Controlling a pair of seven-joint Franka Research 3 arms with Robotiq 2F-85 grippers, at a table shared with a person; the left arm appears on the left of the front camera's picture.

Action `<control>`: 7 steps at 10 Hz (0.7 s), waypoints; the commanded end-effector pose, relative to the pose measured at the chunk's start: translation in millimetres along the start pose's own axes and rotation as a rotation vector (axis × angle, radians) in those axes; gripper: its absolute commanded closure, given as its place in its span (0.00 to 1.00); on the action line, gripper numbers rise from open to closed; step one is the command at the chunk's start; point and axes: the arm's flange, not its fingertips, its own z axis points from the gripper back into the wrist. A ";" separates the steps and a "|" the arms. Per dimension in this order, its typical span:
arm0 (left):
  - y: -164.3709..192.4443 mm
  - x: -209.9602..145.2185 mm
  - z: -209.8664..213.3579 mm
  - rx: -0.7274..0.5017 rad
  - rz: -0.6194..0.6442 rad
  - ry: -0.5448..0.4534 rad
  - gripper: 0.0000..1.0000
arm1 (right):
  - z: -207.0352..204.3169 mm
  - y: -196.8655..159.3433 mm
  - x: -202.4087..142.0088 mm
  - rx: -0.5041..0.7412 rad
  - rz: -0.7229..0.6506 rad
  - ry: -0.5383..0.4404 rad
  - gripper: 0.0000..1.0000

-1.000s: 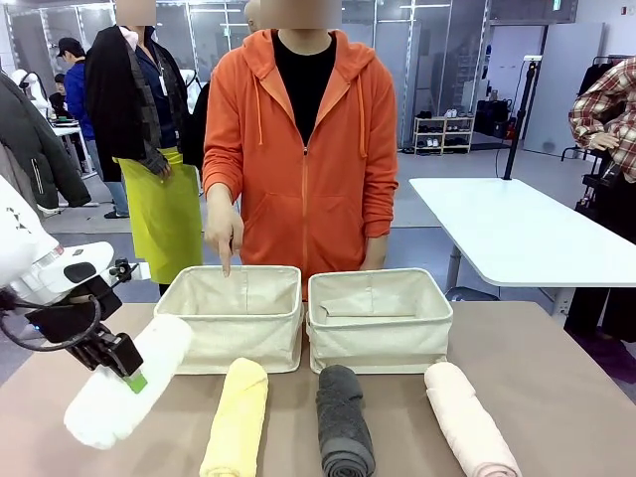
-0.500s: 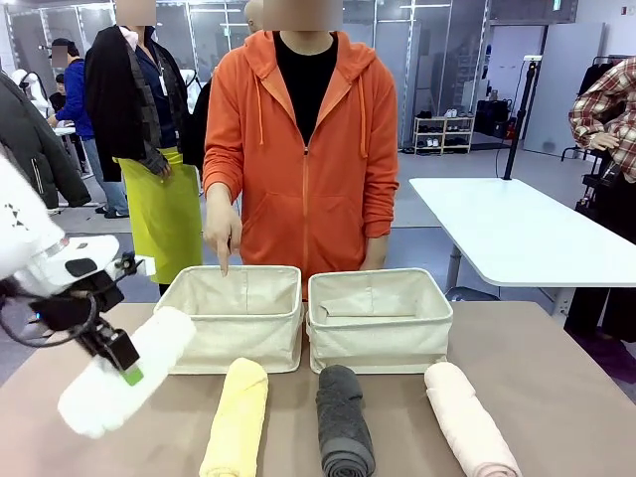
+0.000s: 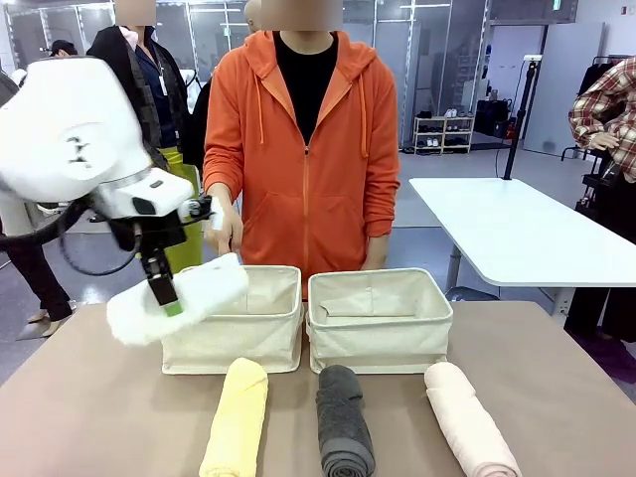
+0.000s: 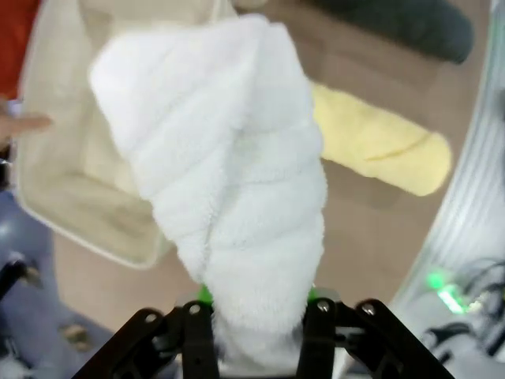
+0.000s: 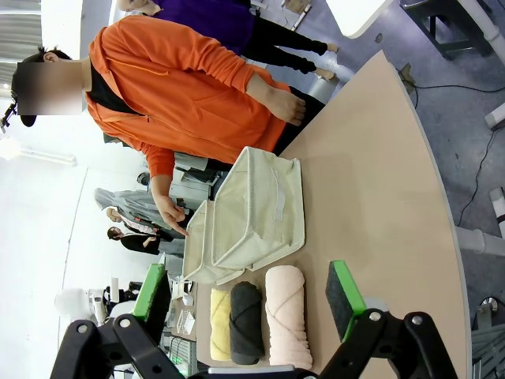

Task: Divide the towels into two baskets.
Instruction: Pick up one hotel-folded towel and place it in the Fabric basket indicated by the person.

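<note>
front: level across table point(image 3: 556, 383) | left wrist: close, downward | right wrist: far, rolled sideways | shared: baskets point(image 3: 378, 346)

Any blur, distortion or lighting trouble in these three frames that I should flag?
Front view: evenly lit and sharp except for the motion-blurred left arm and white towel, no glare. Left wrist view: soft throughout, the white towel held close to the lens, the yellow towel and basket behind it blurred. Right wrist view: sharp but rolled sideways, the edge of the table bowed by the wide lens.

The tan table point(image 3: 556, 378) holds the left basket point(image 3: 234, 343) and right basket point(image 3: 380, 343) touching side by side toward twelve o'clock. The yellow towel point(image 3: 237, 417), grey towel point(image 3: 344, 417) and pink towel point(image 3: 469, 422) lie in a row toward six.
</note>
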 end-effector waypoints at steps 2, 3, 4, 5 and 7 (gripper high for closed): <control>46.9 30.1 -12.4 0.168 -0.236 0.037 0.60 | 1.6 2.7 -0.6 0.009 0.004 -0.006 0.00; 64.4 37.7 -21.0 0.163 -0.260 0.056 0.60 | 1.6 2.7 -0.6 0.009 0.004 -0.006 0.00; 90.5 41.0 -29.8 0.133 -0.244 0.027 0.60 | 1.6 2.7 -0.6 0.009 0.004 -0.006 0.00; 112.0 43.1 -36.7 0.073 -0.246 0.018 0.60 | 1.6 2.7 -0.6 0.009 0.004 -0.006 0.00; 146.0 53.7 -58.6 0.034 -0.292 0.042 0.60 | 1.6 2.7 -0.6 0.009 0.004 -0.006 0.00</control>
